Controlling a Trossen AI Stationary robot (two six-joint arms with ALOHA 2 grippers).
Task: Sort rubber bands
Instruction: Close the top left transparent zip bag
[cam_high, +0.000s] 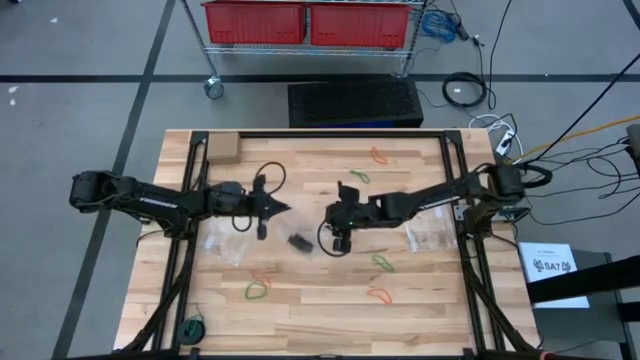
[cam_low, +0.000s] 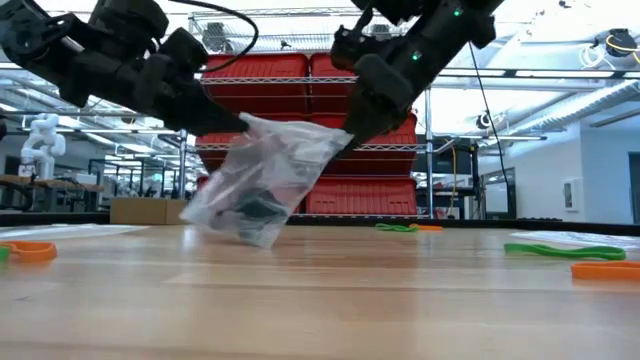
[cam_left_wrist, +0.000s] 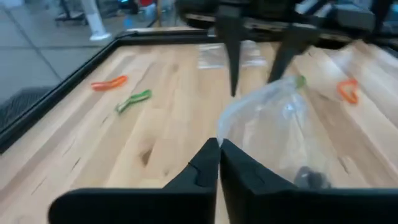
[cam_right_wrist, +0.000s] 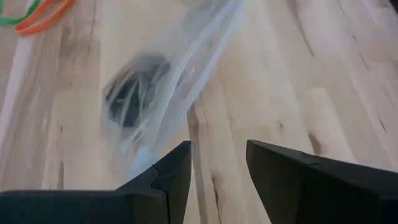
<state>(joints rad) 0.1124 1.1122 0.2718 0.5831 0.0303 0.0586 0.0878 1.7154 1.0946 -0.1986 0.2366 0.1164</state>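
Observation:
A clear zip bag (cam_low: 262, 180) with black rubber bands (cam_low: 258, 210) inside stands between my two grippers at the table's middle, its bottom on the wood. My left gripper (cam_left_wrist: 219, 149) is shut on its upper edge. My right gripper (cam_right_wrist: 217, 163) is open at the bag's opposite upper corner (cam_low: 340, 138). Loose green and orange bands lie on the table: a pair (cam_high: 258, 287) toward the near left, a green one (cam_high: 383, 263) and an orange one (cam_high: 378, 295) near right, and two more (cam_high: 370, 165) toward the far edge. My left gripper pinches the bag's top edge (cam_left_wrist: 225, 127) between its two shut fingers, coming level from the table's left. The bag hangs tilted below the hold, with its bottom (cam_low: 250, 236) on the table. My right gripper, open, comes slanting down from the right. One finger (cam_right_wrist: 171, 168) lies against the bag's mouth edge (cam_right_wrist: 163, 140); whether it is inside the bag, I cannot tell.
Two more clear bags lie flat, one left of centre (cam_high: 225, 246) and one on the right (cam_high: 432, 235). A small cardboard box (cam_high: 220, 148) sits at the far left corner and a dark green roll (cam_high: 193, 328) at the near left edge.

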